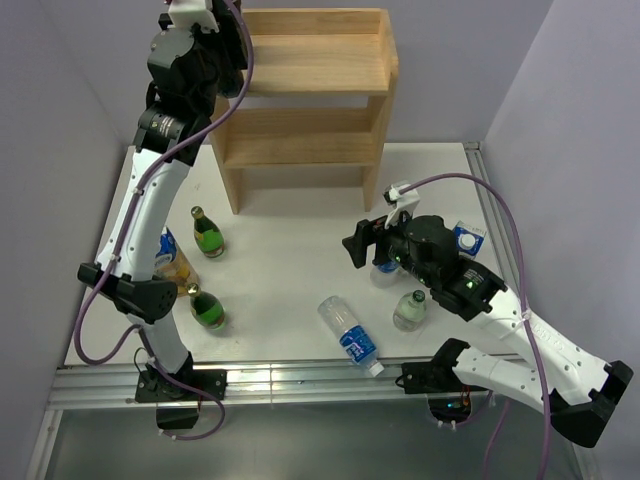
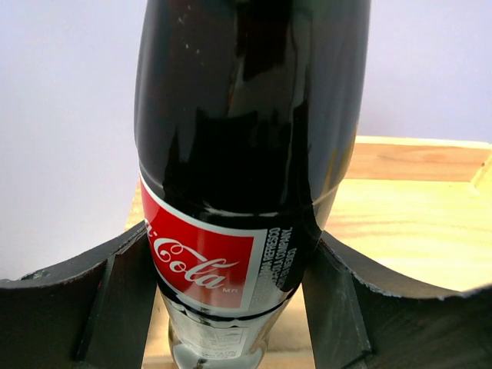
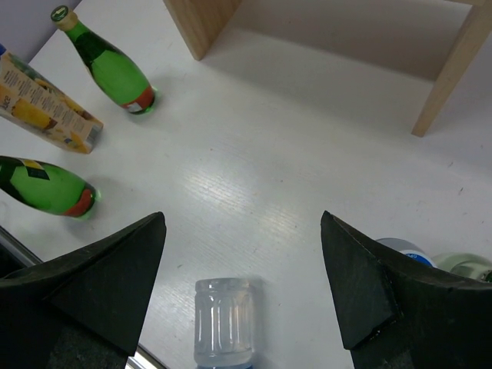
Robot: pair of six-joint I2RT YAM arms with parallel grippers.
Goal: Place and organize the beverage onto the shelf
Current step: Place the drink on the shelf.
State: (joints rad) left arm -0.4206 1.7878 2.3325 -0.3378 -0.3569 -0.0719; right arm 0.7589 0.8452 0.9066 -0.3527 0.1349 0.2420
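Note:
The light wood shelf [image 1: 312, 62] stands at the back of the table, and all tiers that show are bare. My left gripper [image 2: 229, 296] is shut on a dark cola bottle [image 2: 246, 146] with a red label and holds it over the left end of the shelf's top board [image 2: 415, 219]. In the top view the left gripper [image 1: 222, 28] is at the shelf's top left corner and the bottle is hidden. My right gripper [image 1: 366, 240] [image 3: 242, 280] is open and empty, hovering above the table over the base of a clear water bottle [image 3: 223, 321] that lies on its side [image 1: 348, 332].
Two green bottles [image 1: 208, 232] [image 1: 207, 308] and a juice carton [image 1: 174, 264] stand at the left. A pale bottle [image 1: 410, 310], a blue-capped bottle [image 1: 385, 270] and a blue-white carton [image 1: 467, 238] stand by the right arm. The table's metal rail [image 1: 300, 378] runs along the front.

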